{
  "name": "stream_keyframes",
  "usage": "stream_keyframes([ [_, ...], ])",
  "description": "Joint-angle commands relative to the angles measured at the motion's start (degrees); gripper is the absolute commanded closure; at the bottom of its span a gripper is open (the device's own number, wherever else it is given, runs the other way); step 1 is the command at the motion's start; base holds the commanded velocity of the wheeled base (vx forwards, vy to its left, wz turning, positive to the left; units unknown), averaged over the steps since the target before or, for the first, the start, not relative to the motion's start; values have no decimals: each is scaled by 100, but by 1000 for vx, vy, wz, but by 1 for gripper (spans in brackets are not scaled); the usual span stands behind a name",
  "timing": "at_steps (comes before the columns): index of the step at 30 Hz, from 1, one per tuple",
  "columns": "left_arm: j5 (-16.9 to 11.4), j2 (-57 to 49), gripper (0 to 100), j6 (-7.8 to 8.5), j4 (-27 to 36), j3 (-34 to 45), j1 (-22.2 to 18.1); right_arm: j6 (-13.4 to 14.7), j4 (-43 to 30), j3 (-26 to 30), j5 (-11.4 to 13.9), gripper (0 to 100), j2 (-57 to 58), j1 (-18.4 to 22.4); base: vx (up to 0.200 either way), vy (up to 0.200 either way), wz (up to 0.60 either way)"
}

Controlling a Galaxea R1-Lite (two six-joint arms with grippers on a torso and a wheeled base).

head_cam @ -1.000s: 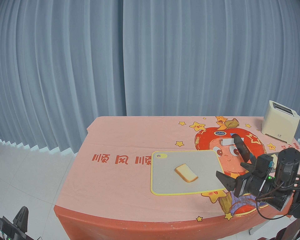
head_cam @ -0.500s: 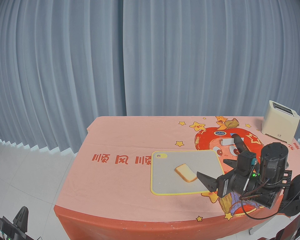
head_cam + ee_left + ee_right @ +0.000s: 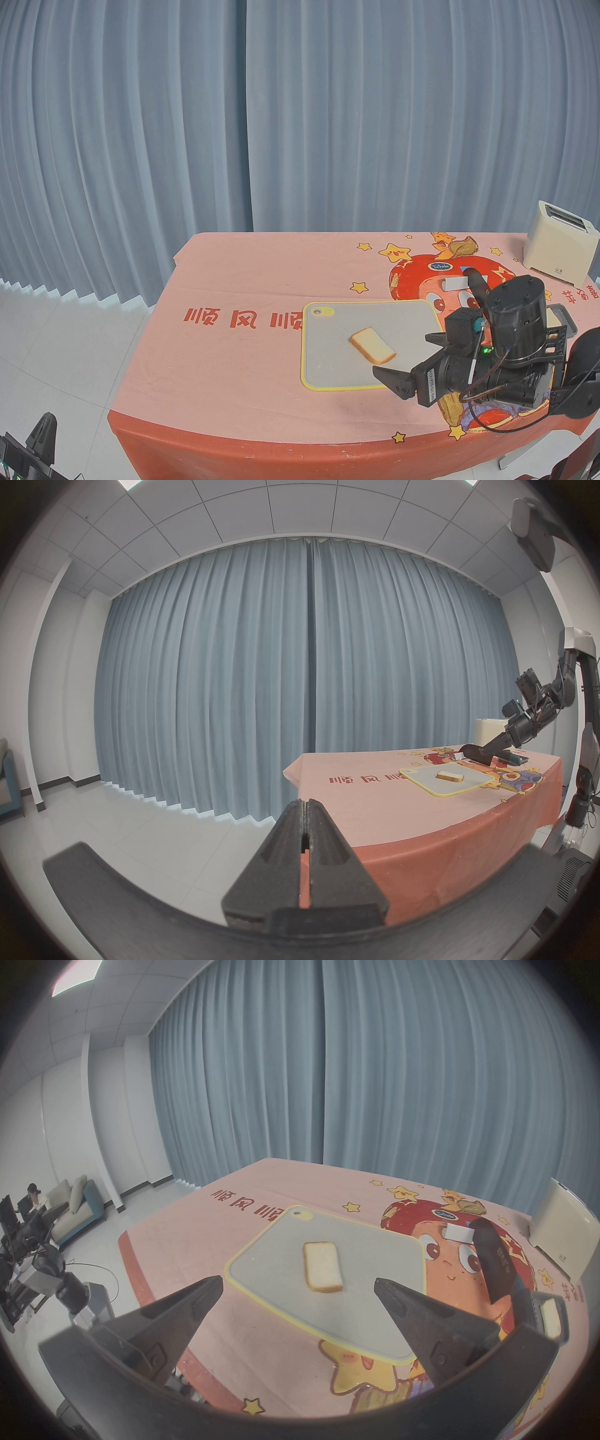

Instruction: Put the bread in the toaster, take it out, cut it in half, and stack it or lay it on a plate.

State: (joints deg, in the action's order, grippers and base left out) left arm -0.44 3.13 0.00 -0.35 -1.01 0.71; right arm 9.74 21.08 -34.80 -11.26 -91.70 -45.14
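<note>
Lying diagonally on the board [image 3: 328,365], bread [image 3: 372,345], far-left to near-right.

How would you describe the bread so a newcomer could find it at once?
On the pink table lies a grey, yellow-rimmed board. The bread is the pale tan slice lying flat on it, the only thing on that board.

A pink-clothed table [image 3: 250,350] carries a cutting board [image 3: 331,362] at centre and a toaster [image 3: 559,247] at two o'clock.

A lab-like test room — grid-tile ceiling [image 3: 300,505], wall-to-wall curtain [image 3: 250,125], pale tiled floor [image 3: 62,350], one cloth-covered table [image 3: 250,369]
</note>
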Motion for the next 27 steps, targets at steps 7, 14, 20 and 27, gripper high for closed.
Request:
stream_keyframes([
  [7, 0, 3, 100, 0, 0, 101, 0, -139, -403, -483, 195, 0, -375, -170, 0, 0, 0],
  [14, 0, 3, 100, 0, 0, 101, 0, -16, -394, -659, 168, 0, -885, -179, 0, 0, 0],
  [20, 0, 3, 100, 0, 0, 101, 0, 19, -350, -817, 151, 0, -1140, -188, 0, 0, 0],
  [27, 0, 3, 100, 0, -9, 101, 0, 494, 406, -914, 124, 0, -1439, -153, 0, 0, 0],
])
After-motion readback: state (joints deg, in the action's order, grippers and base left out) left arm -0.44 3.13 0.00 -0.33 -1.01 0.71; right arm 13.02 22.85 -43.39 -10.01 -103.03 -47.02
